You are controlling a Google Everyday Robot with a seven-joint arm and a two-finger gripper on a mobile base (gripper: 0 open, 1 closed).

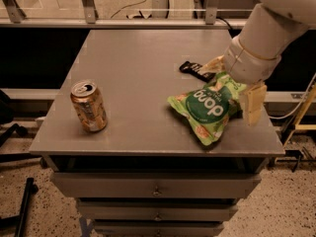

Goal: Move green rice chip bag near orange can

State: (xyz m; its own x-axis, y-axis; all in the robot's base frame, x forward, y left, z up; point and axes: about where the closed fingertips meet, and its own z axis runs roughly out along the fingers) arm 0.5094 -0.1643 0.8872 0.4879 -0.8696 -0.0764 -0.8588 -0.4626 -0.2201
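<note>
Your arm slants in from the upper right, pincer [231, 90] spread wide astride the right end of the green rice chip bag [205, 110]. The orange can [89, 106] stands well apart on the desk [133, 58].

Claw [231, 90] spread astride green rice chip bag [203, 110]; orange can [89, 106] well apart.

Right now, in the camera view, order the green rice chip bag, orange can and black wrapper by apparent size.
Largest: green rice chip bag.
Next: orange can.
Smallest: black wrapper, though it lies farther back, partly hidden.
The gripper is at the bag's right end, fingers apart.
</note>
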